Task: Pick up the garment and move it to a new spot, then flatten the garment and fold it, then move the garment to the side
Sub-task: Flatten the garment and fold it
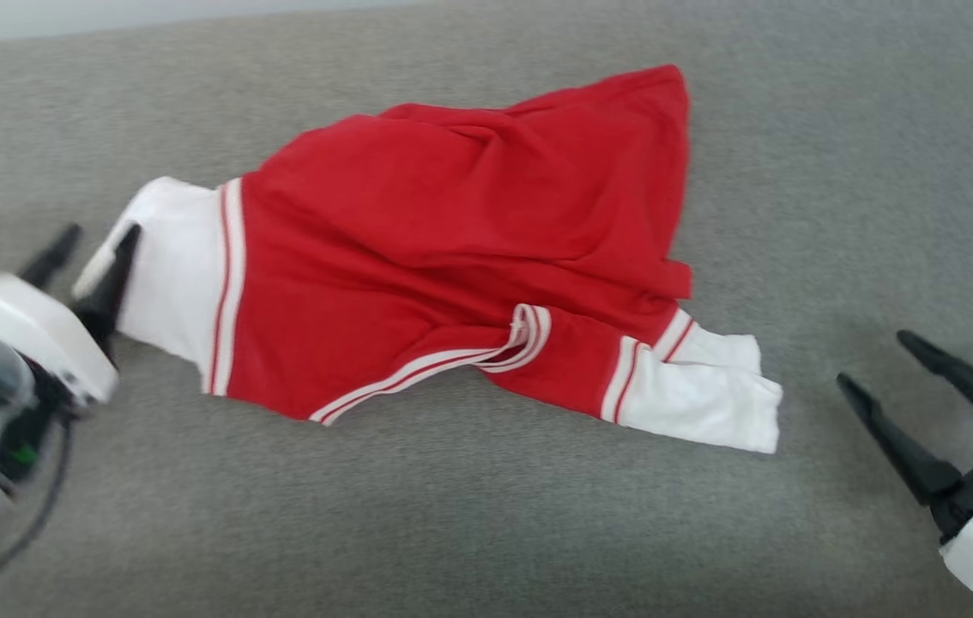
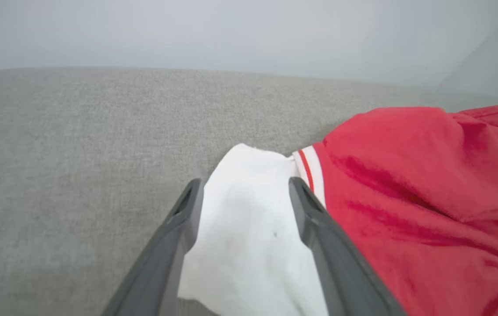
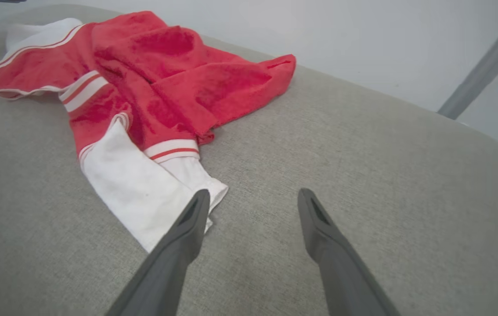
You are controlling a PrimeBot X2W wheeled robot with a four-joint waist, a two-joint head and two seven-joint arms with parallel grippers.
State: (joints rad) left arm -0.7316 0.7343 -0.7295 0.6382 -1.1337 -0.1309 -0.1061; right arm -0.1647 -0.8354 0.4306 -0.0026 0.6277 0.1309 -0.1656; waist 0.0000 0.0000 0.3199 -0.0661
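Right gripper (image 1: pixel 873 356): two long dark tapered fingers, spread wide with nothing between them. It hangs over bare surface just beside the nearer white sleeve end (image 1: pixel 701 403).
Left gripper (image 1: pixel 105 229): fingers parted, straddling the other white sleeve end (image 2: pixel 249 228), jaws not pressed on it.
Garment (image 1: pixel 452 257): red T-shirt of thin soft fabric, rumpled and creased, lying across the middle of the surface. White sleeve ends, red-and-white striped trim.
Surface (image 1: pixel 452 532): grey woven cloth, flat, with a rounded far edge.
Wall (image 2: pixel 231 30): pale, plain.
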